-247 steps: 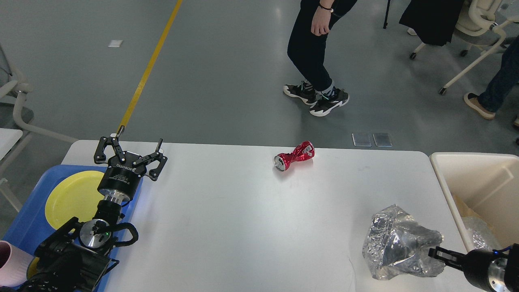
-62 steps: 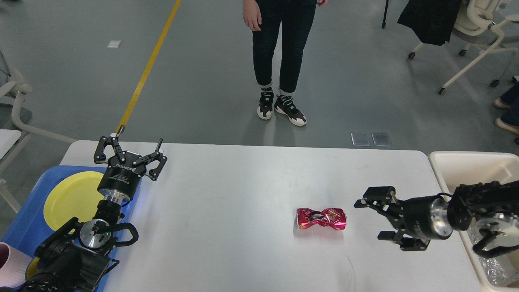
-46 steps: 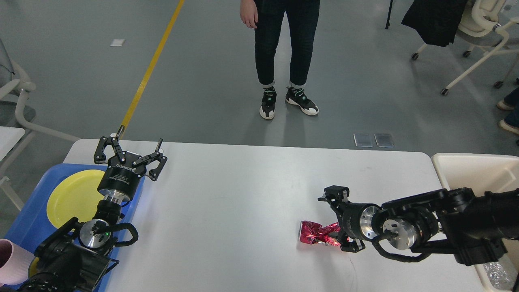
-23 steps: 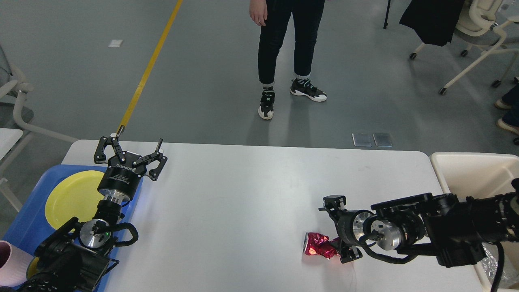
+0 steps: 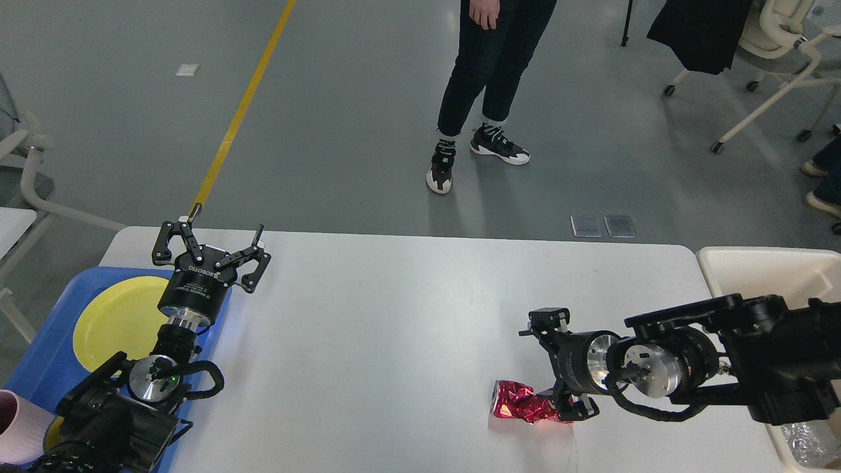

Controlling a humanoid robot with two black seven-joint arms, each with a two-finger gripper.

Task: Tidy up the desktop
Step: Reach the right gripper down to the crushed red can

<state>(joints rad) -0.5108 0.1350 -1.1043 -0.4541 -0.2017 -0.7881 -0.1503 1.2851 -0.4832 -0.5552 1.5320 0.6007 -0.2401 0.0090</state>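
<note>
Head view shows the right claw [image 5: 550, 368] low over the white counter [image 5: 394, 315], its fingers above the crushed red can [image 5: 520, 408] but not yet closed, probably to carry it to the bin [image 5: 716, 263]. Left claw [image 5: 211, 248] waits wide open, empty, by the blue tray [image 5: 39, 368].

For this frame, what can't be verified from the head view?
- Right pincer: whether its fingers touch the crushed red drink can; its own body hides the contact.
- Cream-white rectangular bin: its contents, hidden behind the right arm and cut by the frame edge.
- Pink cup: cropped at the left edge.
- Standing person: cut off above the waist.
</note>
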